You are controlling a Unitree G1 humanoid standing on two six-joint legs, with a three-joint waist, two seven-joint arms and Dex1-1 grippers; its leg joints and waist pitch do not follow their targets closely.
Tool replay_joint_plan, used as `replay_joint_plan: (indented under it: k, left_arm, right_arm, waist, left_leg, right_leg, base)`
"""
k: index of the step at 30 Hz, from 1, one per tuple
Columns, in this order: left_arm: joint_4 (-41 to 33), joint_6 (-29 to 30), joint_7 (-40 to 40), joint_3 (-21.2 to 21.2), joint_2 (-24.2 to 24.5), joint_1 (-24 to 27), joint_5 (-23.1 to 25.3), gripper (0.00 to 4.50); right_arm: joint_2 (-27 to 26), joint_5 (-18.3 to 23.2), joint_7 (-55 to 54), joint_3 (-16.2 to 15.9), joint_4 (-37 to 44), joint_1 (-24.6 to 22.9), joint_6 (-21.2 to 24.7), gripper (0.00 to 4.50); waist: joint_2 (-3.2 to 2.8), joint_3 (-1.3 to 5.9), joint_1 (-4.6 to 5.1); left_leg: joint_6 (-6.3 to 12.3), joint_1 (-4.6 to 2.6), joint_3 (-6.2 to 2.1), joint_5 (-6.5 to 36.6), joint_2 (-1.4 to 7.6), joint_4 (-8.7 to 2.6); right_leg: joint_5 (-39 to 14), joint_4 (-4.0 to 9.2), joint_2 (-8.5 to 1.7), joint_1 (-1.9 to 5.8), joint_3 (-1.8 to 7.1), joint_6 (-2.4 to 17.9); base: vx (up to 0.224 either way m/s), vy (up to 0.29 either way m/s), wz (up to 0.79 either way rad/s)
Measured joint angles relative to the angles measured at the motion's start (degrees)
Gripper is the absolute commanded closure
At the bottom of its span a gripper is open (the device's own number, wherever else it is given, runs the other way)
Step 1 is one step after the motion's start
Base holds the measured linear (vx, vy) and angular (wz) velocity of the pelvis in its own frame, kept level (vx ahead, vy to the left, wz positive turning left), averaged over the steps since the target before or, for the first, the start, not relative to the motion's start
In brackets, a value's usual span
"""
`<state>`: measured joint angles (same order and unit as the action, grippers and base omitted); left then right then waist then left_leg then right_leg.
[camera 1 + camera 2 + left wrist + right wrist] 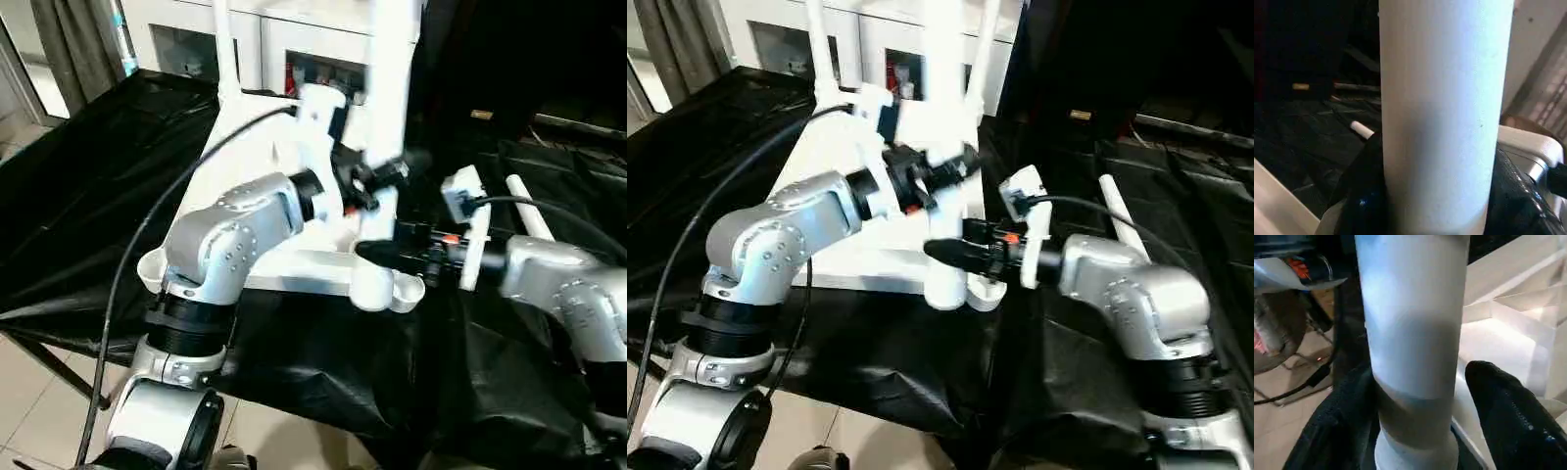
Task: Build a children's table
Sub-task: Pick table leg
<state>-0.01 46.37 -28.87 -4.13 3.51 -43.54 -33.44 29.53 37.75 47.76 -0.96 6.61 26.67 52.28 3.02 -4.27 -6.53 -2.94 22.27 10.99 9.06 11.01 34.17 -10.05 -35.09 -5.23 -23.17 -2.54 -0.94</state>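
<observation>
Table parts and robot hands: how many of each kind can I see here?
tabletop: 1
legs: 4 (two standing, one held in the air, one lying loose)
robot hands: 2, left hand and right hand
Total: 7

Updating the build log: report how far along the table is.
Done: the far-left leg and far-right leg stand in the upturned tabletop. In hand: the near leg is held upright in the air beside its corner, with the left gripper clamped on it and the right gripper loose around its base. Left: the fourth leg lies on the black cloth.
</observation>
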Motion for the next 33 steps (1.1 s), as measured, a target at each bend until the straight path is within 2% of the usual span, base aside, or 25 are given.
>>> replay_joint_plan:
  k: [12, 27, 28, 31, 33]
  left_arm:
    - [-0.07, 0.48, -1.99, -0.71, 0.36, 0.00, -0.68, 2.64]
    - [-0.07, 1.24, -2.07, -0.02, 0.27, -0.09, -1.73, 2.64]
    - [-0.07, 1.24, -2.06, 0.09, 0.27, -0.12, -1.74, 2.64]
    - [-0.07, 1.30, -2.05, 0.47, 0.36, -0.39, -1.75, 2.64]
    - [-0.07, 1.30, -2.04, 0.48, 0.40, -0.67, -1.75, 2.64]
  right_arm:
    - [1.47, -1.54, 2.70, -4.01, 0.08, -0.20, -0.43, 1.44]
    - [0.55, -1.88, 3.33, -4.04, -0.15, -0.17, -1.31, 1.44]
    - [0.54, -1.88, 3.39, -4.04, -0.16, -0.17, -1.32, 1.73]
    - [0.35, -1.88, 3.68, -4.06, -0.42, -0.17, -1.38, 1.83]
    - [0.34, -1.88, 3.79, -4.06, -0.55, -0.17, -1.40, 2.08]
  waist:
    - [0.02, 0.01, -0.01]
    - [0.15, 0.08, -0.06]
    - [0.16, 0.08, -0.08]
    - [0.30, 0.10, -0.09]
    - [0.43, 0.12, -0.10]
  left_leg:
    - [0.00, -0.02, 0.01, -0.01, 0.00, 0.12]
    - [0.01, -0.02, 0.01, -0.01, 0.01, 0.20]
    - [0.01, -0.02, 0.01, -0.01, 0.01, 0.20]
    - [0.01, -0.02, 0.01, -0.01, 0.01, 0.21]
    - [0.01, -0.02, 0.01, -0.01, 0.01, 0.21]
  right_leg:
    - [0.02, -0.11, 0.00, 0.00, 0.03, 0.03]
    - [0.03, -0.19, -0.01, 0.00, 0.03, 0.04]
    - [0.03, -0.19, -0.01, 0.00, 0.03, 0.04]
    - [0.02, -0.21, -0.01, 0.00, 0.03, 0.04]
    - [0.02, -0.20, -0.01, 0.00, 0.03, 0.04]
  base:
    - [0.000, 0.000, 0.00]
    - [0.000, 0.000, 0.00]
    - [0.000, 0.000, 0.00]
    - [0.000, 0.000, 0.00]
    - [0.000, 0.000, 0.00]
